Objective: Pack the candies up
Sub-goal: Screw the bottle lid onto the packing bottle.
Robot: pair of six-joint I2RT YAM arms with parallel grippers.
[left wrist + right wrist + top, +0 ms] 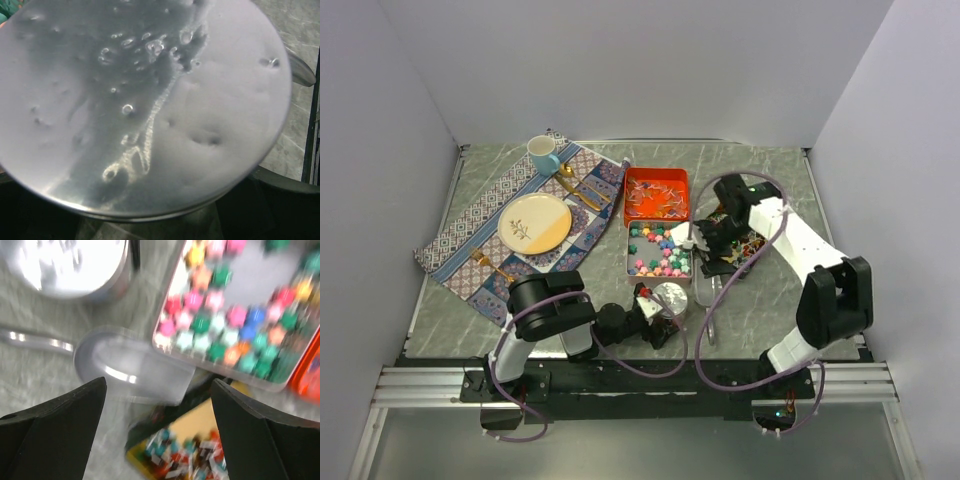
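Pastel star candies (658, 250) (225, 325) fill a silver rectangular tin (629, 262). Pale wrapped candies (657, 197) lie in an orange tin (682, 178). Red-white-blue wrapped candies (195, 457) sit in a yellow tin (750, 243). My right gripper (708, 247) (159, 382) hovers open and empty over that yellow tin's near edge. The silver scoop (705, 290) (130, 367) lies on the table just beyond its fingertips. My left gripper (658, 312) is right against a round silver tin (671, 297) (150, 100). That tin fills the left wrist view and hides the jaws.
A patterned placemat (470, 225) at the back left carries a plate (534, 222), a blue cup (543, 153) and gold cutlery (582, 190). White walls close in on three sides. The tins crowd the middle of the marble table (760, 170).
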